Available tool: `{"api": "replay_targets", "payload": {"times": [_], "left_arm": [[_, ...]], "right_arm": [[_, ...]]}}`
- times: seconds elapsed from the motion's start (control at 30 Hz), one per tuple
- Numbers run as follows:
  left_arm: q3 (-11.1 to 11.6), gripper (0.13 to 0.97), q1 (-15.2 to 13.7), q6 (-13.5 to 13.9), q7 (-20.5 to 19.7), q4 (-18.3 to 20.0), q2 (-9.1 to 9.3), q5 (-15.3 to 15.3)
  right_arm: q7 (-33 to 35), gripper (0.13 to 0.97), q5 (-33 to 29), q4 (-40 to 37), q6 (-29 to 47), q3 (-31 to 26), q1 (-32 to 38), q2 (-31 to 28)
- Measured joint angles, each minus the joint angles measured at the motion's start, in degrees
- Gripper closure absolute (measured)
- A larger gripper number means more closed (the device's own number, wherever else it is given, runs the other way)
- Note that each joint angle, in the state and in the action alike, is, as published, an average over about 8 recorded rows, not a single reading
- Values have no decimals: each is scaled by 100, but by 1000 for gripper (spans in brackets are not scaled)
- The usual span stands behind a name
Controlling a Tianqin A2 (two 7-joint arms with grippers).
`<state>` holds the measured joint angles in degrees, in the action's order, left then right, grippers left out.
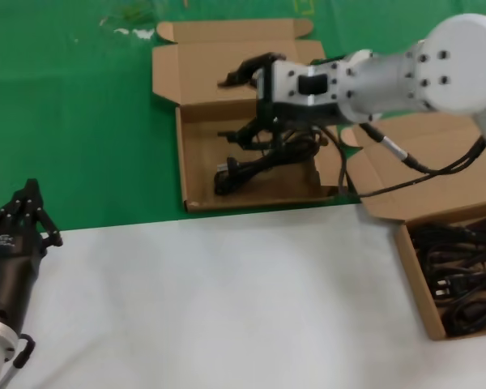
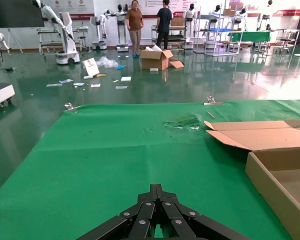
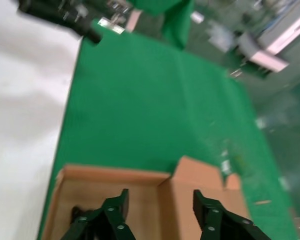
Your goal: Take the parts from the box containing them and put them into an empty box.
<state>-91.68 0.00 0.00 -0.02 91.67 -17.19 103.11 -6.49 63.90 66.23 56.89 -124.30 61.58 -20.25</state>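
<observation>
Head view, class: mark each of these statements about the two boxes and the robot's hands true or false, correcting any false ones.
1. The right hand is over the box on the green cloth. True.
2. That box holds no cords. False: one cord bundle lies inside.
3. The right hand is open. True.
4. The box at the right edge is empty. False: it is full of black cords.
5. The left hand is gripping a cord. False: it is parked low left, shut on nothing.

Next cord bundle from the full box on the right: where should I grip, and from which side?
Grip a top bundle across its packed loops, not the plug, coming straight down: the source box is shallow and open-topped, and the cords lie flat and tangled. The right gripper, open, hovers over the other box.
</observation>
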Motion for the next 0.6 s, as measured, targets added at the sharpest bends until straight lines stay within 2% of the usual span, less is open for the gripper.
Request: {"api": "replay_targets", "payload": {"times": [0.07,0.33,0.47,0.6], "left_arm": [[0,957,0,0,0,0,0,0],[0,957,0,0,0,0,0,0],[0,957,0,0,0,0,0,0],[0,956,0,0,0,0,0,0]], "right_arm": [[-88,677,98,325,-79,149,-152,-141],[-562,468,624,1637,-533,850,-1133,-746],[-796,468,858,2051,-728,1111,-1607,-932],[-886,379,947,2195,-819,1210,-1804,-993]]}}
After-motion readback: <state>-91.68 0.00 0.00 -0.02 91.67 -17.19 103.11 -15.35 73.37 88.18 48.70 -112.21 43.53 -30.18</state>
